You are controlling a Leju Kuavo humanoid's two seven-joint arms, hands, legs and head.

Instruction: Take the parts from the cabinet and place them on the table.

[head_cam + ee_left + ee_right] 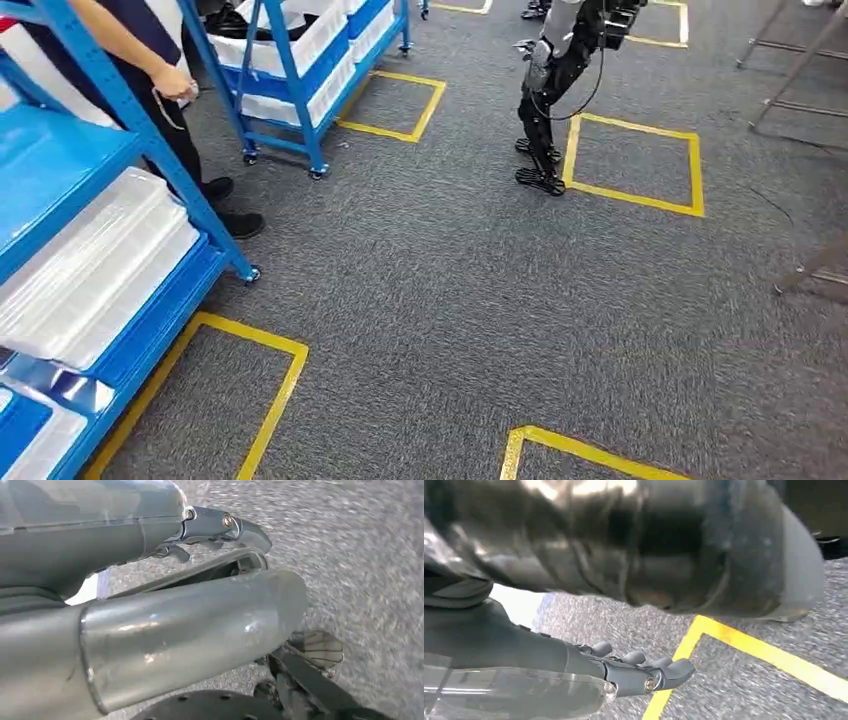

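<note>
I look down on grey carpet (440, 300) marked with yellow tape squares (632, 160). At my near left stands a blue shelf cabinet (90, 170), and its lower shelf carries clear plastic trays (95, 265); whether parts lie in them I cannot tell. A second blue rack on castors (300, 70) stands farther off, also stacked with pale trays. Between the two racks a person (165, 90) stands just behind the near cabinet's upright, one hand hanging by the post, dark shoes on the carpet. Far to the right another robot (555, 90) stands at the edge of a tape square, its dark legs and feet touching the yellow line.

My left hand (215, 535) hangs over the carpet beside my own silver arm; the fingers lie fairly straight and close together, with a clear curved cover against the back of the hand, and I see nothing in them. My right hand (639, 672) hangs over the carpet near a corner of yellow tape (704, 630), fingers stretched out, slightly apart, holding nothing
</note>
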